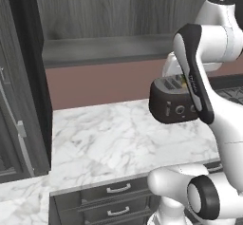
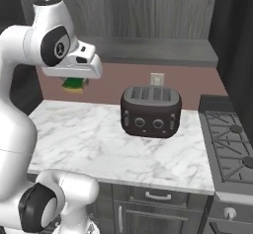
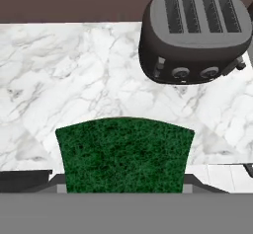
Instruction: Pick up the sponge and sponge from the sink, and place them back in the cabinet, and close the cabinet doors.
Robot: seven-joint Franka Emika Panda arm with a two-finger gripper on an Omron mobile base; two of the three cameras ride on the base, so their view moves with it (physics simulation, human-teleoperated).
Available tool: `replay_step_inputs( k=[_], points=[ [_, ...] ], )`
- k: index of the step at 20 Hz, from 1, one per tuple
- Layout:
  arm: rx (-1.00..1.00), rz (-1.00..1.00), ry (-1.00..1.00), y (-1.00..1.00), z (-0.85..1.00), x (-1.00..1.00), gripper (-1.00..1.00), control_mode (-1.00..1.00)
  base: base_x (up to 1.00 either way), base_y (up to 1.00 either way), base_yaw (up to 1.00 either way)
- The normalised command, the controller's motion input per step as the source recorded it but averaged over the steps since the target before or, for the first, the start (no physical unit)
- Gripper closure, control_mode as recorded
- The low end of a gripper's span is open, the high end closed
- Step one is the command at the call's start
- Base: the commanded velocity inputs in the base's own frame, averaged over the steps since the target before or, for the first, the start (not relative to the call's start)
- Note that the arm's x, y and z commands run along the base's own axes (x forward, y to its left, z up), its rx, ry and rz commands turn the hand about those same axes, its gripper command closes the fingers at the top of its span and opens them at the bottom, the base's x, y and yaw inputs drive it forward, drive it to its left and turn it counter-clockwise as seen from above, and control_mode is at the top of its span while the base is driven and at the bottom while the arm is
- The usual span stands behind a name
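Landmark for this entry: the toaster (image 2: 150, 110), standing on the marble counter (image 1: 114, 143) against the back wall.

Far to the left of the toaster in the left base view you have one open cabinet door (image 1: 21, 100), swung out toward the camera with its silver bar handle (image 1: 14, 124) on the inner edge. Judgement: it stands open so the shelf can be reached, and it is not yet closed.

Above and behind the toaster, running leftward, sits the grey inner shelf of the cabinet (image 1: 104, 51), bare where it can be seen. Judgement: this is where the load is meant to go.

Up and to the left of the toaster in the right base view, the gripper (image 2: 75, 82) hangs under the white hand, well clear of the counter. The green sponge (image 3: 123, 154) is in it: green top and a sliver of yellow base peek out below the hand, and in the hand view the green face lies at the near edge with the toaster beyond it. You can read the gripper as clamped on the sponge, since nothing else supports it at that height; the fingertips themselves are hidden by it.

Judgement: held high to clear the toaster on the way up to the shelf. Second sponge and the sink: not placed from these views
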Motion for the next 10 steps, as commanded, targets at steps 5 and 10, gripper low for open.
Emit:
replay_step_inputs(
  k=[5, 10],
  points=[
    [0.0, 0.0, -0.19, 0.0, 0.39, 0.0, 1.0, -1.0, 0.0, 0.0, 0.0],
    [0.0, 0.0, -0.19, 0.0, 0.26, 0.06, 1.0, -1.0, 0.0, 0.0, 0.0]
  ],
)
